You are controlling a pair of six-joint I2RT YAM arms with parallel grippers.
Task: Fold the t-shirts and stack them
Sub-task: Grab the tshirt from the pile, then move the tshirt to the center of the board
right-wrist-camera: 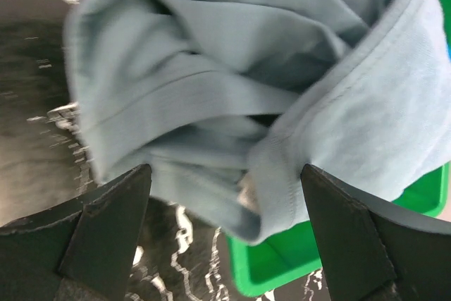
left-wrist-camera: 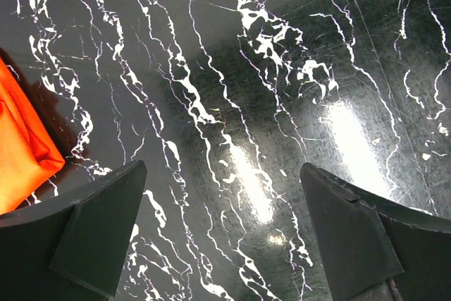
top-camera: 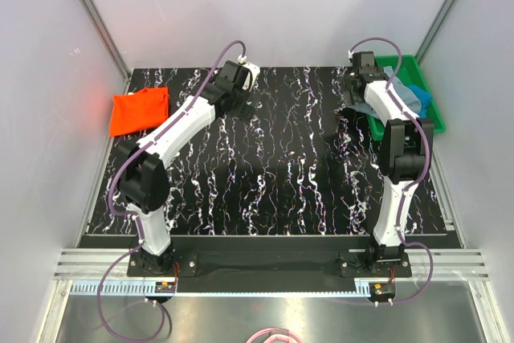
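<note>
The orange-red t-shirt [top-camera: 139,110] lies folded at the table's far left; its edge shows in the left wrist view [left-wrist-camera: 21,153]. My left gripper [top-camera: 243,78] is open and empty above bare tabletop, right of that shirt. The grey-blue t-shirt [right-wrist-camera: 268,82] hangs bunched over the corner of the green tray [right-wrist-camera: 296,273]. My right gripper [top-camera: 359,78] is open right at it, fingers [right-wrist-camera: 106,230] either side of the cloth's lower fold, not closed on it. The grey-blue shirt [top-camera: 399,86] and a bright blue shirt [top-camera: 418,95] sit in the tray.
The green plastic tray [top-camera: 401,124] stands at the far right edge of the black marbled table [top-camera: 273,174]. White walls and metal frame posts close in the back and sides.
</note>
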